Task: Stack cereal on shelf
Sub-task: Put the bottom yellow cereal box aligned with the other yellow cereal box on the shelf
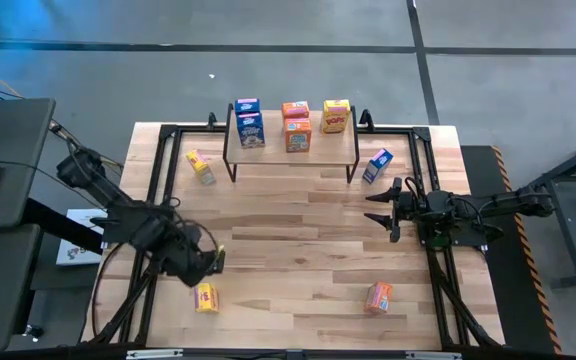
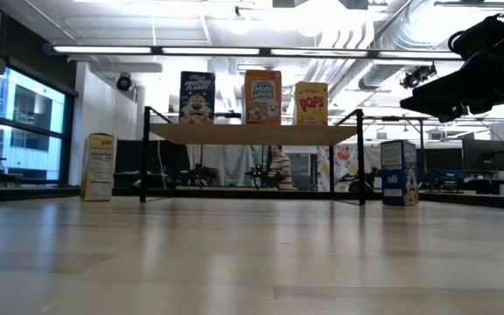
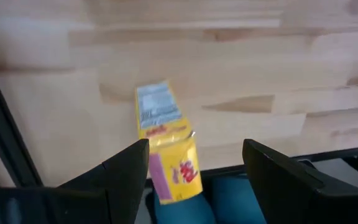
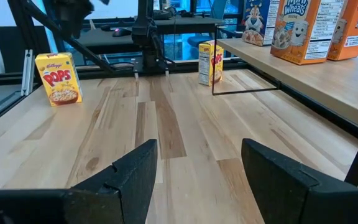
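The shelf (image 1: 293, 158) stands at the table's far middle. It carries several cereal boxes: two blue (image 1: 249, 120), two orange (image 1: 297, 125) and one yellow (image 1: 335, 116). My left gripper (image 1: 213, 262) is open above a yellow box (image 1: 206, 297) that stands near the table's front left. In the left wrist view, that box (image 3: 166, 149) shows beyond the spread fingers (image 3: 196, 152), untouched. My right gripper (image 1: 383, 205) is open and empty at the table's right, pointing left, with a blue box (image 1: 377, 165) on the table just beyond it, toward the far edge.
A yellow box (image 1: 200, 166) stands on the table left of the shelf. An orange box (image 1: 379, 297) lies near the front right. A dark metal frame (image 1: 158, 180) runs around the table's edges. Bare wood (image 1: 298, 240) lies between the grippers.
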Robot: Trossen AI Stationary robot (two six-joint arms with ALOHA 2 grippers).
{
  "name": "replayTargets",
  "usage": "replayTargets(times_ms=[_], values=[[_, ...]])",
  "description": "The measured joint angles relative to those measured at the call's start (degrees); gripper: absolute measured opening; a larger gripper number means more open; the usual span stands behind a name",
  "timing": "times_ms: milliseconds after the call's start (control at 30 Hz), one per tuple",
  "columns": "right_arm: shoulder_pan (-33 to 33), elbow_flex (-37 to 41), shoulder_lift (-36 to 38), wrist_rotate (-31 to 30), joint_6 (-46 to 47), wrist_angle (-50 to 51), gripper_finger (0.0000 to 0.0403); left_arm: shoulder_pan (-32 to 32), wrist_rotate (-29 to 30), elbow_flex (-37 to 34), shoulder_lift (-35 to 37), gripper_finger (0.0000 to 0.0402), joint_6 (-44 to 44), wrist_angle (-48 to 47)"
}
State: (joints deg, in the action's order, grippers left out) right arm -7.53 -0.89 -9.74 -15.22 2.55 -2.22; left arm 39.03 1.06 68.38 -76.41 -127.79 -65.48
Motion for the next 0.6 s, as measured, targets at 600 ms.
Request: replayTargets(times_ms=[600], values=[[0.0, 0.0, 0.0, 0.0, 0.0, 0.0, 0.0227, 8.0, 1.0, 0.0, -6.2, 0.0251, -18.7, 6.6]])
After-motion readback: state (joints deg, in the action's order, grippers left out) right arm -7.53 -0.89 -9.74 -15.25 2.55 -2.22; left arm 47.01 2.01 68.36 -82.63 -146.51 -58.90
